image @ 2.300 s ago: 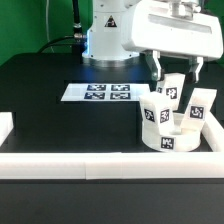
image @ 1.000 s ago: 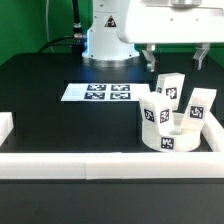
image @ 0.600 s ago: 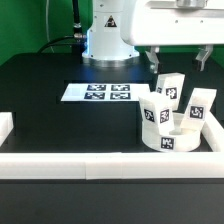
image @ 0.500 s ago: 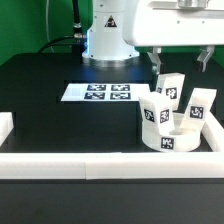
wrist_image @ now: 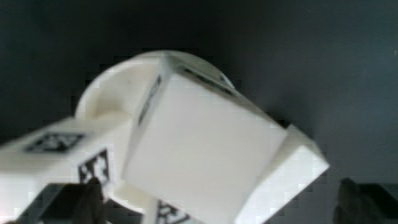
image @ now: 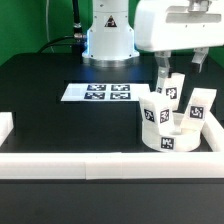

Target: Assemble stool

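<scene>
The white round seat disc (image: 168,135) lies by the front rail at the exterior view's right, with three white tagged block legs standing in its sockets: a front one (image: 154,113), a rear one (image: 172,91) and a right one (image: 198,106). My gripper (image: 181,68) hangs just above the rear leg, open and empty, one finger on each side of the leg's top. In the wrist view the seat disc (wrist_image: 134,85) and a leg (wrist_image: 205,150) fill the frame close below the gripper (wrist_image: 214,205), whose dark fingertips (wrist_image: 68,200) stand on either side of the leg.
The marker board (image: 98,93) lies flat mid-table. White border rails run along the front (image: 100,163) and at the exterior view's left (image: 5,128) and right (image: 214,135). The arm's base (image: 108,40) stands at the back.
The gripper rose off the rear leg, open, then shifted slightly to the exterior view's right and turned above that leg. The seat and legs have not moved.
</scene>
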Tool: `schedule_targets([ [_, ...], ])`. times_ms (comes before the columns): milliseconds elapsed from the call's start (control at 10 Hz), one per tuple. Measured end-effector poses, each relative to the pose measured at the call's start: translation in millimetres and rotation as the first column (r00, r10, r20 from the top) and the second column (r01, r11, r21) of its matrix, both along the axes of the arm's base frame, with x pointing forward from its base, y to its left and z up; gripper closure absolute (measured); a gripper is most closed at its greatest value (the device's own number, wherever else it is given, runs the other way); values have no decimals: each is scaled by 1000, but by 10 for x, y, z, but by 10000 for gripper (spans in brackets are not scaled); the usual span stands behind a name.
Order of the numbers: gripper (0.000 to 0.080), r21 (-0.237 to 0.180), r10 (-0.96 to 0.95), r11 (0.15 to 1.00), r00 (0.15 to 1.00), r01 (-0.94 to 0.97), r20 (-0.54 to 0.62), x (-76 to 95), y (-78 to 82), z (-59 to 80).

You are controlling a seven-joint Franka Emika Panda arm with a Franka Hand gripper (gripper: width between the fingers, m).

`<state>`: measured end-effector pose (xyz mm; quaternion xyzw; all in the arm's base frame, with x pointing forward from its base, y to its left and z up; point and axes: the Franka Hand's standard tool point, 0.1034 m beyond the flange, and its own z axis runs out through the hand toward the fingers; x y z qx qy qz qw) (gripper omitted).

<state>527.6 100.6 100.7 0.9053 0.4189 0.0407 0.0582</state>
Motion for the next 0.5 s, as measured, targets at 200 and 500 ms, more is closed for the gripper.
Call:
schedule_targets([
  [200,150,-49,234,971,972,-234,-11,-12,32,-20],
  [500,150,-79,382,920,923,-384,-34,2,-38,-20],
])
